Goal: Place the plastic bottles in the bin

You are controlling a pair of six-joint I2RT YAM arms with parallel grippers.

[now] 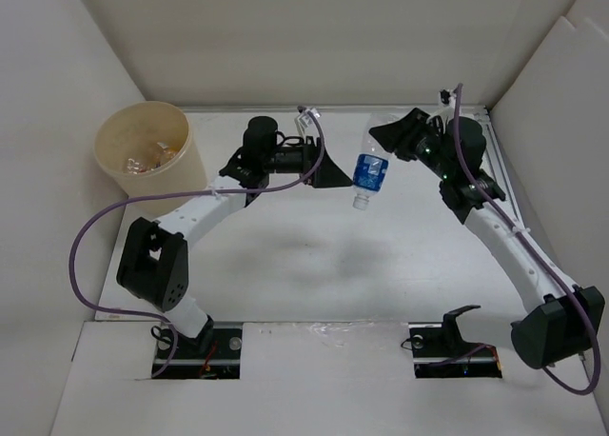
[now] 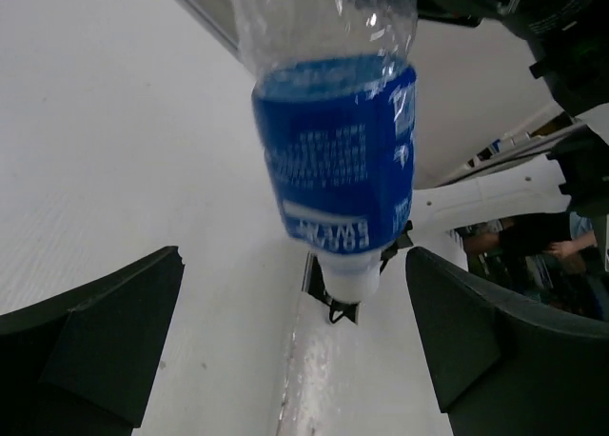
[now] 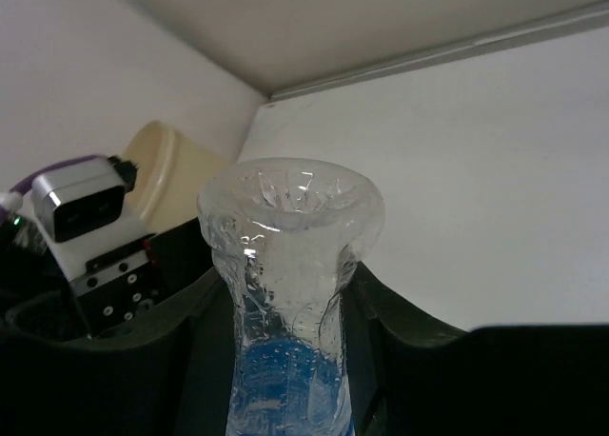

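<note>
Clamped with the right pincer [image 1: 385,136] on the clear bottom end of a bottle [image 1: 369,169], squeezing it between both fingers [image 3: 190,360]. Hangs upside down from that grip, a little tilted, blue label [image 2: 338,160] round the middle, white cap [image 2: 352,282] lowest. Held in the air over the table [image 1: 314,265], toward its far side and right of the middle, well apart from the bin [image 1: 143,150].

Just left of the bottle, spread as wide as can be and gripping nothing, the left pincer [image 1: 335,174], pointing at the label. From that wrist, lines up with the gap between its two fingers [image 2: 105,331] but touches neither.

Farther left, in the far left corner beside the white wall [image 1: 57,122], the round tan bin, upright. Inside it, a few small bottles [image 1: 152,155] on the bottom, too small to tell apart.
</note>
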